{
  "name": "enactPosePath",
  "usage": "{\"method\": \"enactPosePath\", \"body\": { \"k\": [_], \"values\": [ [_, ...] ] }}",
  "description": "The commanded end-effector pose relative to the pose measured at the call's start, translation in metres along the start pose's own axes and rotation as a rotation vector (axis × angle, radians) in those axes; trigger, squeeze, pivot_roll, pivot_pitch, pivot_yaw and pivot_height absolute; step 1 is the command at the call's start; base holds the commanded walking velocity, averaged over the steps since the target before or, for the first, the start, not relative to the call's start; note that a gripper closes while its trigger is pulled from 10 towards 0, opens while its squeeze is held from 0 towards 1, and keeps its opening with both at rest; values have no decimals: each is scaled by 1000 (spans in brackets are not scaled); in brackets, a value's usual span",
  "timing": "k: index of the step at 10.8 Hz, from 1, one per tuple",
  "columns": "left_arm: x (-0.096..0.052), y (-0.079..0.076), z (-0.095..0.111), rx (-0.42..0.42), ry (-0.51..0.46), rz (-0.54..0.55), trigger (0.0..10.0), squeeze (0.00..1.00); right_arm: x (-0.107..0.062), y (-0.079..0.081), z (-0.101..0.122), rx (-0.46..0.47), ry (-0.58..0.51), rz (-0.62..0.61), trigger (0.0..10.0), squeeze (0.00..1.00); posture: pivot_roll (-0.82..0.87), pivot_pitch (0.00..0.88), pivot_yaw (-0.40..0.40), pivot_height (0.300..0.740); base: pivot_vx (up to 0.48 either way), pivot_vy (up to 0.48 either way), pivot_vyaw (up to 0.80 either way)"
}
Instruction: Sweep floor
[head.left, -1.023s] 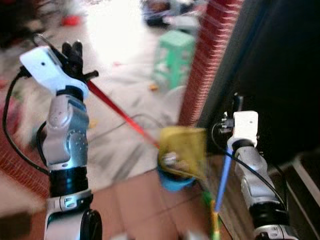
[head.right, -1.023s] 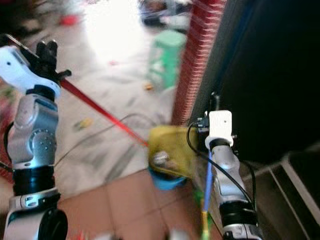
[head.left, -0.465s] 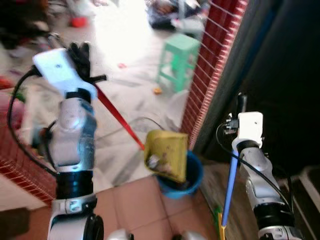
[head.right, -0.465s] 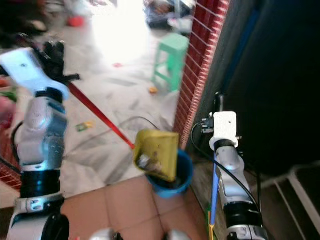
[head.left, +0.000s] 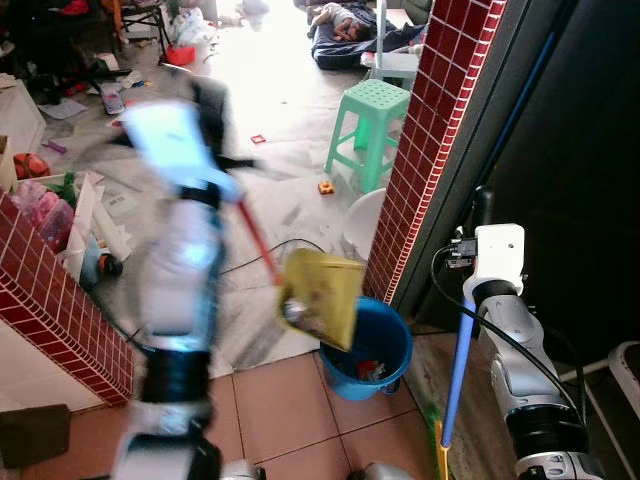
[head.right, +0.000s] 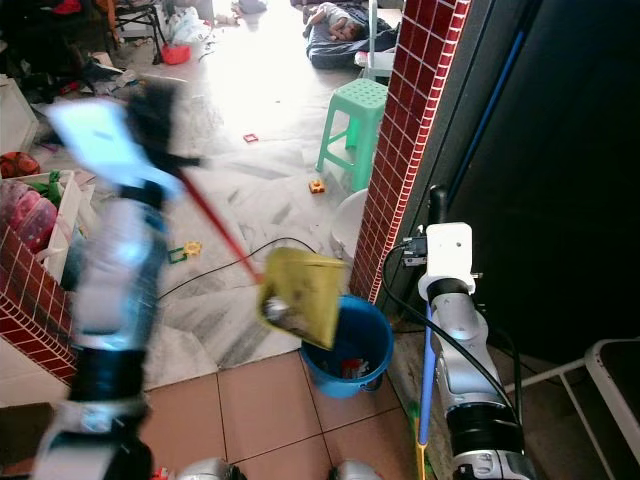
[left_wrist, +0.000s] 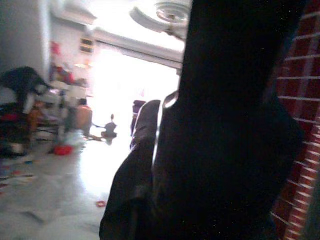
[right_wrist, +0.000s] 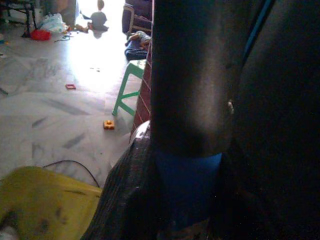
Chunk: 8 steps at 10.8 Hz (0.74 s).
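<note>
A yellow dustpan (head.left: 322, 297) on a long red handle (head.left: 256, 232) hangs tilted at the left rim of a blue bucket (head.left: 378, 342) with some debris inside. My left gripper (head.left: 208, 108), blurred by motion, is raised and shut on the top of that red handle. My right gripper (head.left: 483, 206) is shut on the blue broom handle (head.left: 458, 362), which stands upright beside the dark doorway. In the right wrist view the blue handle (right_wrist: 187, 187) sits between the fingers, with the dustpan (right_wrist: 45, 205) below.
A red brick pillar (head.left: 432, 150) rises just behind the bucket. A green stool (head.left: 368, 125) stands farther back on the marble floor, with small toys (head.left: 327, 187) and a black cable (head.left: 262, 255). A low brick wall (head.left: 55, 295) and clutter line the left.
The head camera has shifted and sharpened. My left arm has swung to the right, so the red handle stands steeper and the dustpan has edged toward the bucket's left rim. The right arm holds still.
</note>
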<state>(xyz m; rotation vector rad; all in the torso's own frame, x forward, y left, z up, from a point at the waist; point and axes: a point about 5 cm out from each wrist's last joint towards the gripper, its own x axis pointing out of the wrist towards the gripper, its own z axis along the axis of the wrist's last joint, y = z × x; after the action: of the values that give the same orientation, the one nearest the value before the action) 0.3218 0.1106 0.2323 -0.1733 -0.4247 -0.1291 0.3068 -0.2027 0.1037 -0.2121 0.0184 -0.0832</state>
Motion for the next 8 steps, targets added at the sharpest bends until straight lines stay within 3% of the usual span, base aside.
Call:
{"method": "enactPosePath", "body": {
  "k": [1, 2, 3, 5, 7, 8],
  "values": [
    [-1, -14, 9, -12, -53, -73, 10000, 0, 4, -1, 10, -14, -41, 4, 10000, 0, -57, 0, -14, 740, 0, 0, 0],
    [-9, -35, 0, -43, -24, -202, 10000, 0, 4, -2, 10, -16, -42, 1, 10000, 0, -60, 0, -12, 740, 0, 0, 0],
    [-14, -52, -3, -19, -18, -330, 10000, 0, 4, -2, 11, -16, -45, -3, 10000, 0, -61, 0, -11, 740, 0, 0, 0],
    [-20, -73, -2, 97, -54, -565, 10000, 0, 5, -2, 11, -16, -49, -5, 10000, 0, -60, 0, -10, 740, 0, 0, 0],
    [-23, -78, -3, 178, -70, -651, 10000, 0, 5, -2, 11, -15, -49, -4, 10000, 0, -58, 0, -11, 740, 0, 0, 0],
    [-25, -80, -3, 179, -71, -658, 10000, 0, 6, -2, 11, -15, -50, -3, 10000, 0, -58, 0, -10, 740, 0, 0, 0]
  ]
}}
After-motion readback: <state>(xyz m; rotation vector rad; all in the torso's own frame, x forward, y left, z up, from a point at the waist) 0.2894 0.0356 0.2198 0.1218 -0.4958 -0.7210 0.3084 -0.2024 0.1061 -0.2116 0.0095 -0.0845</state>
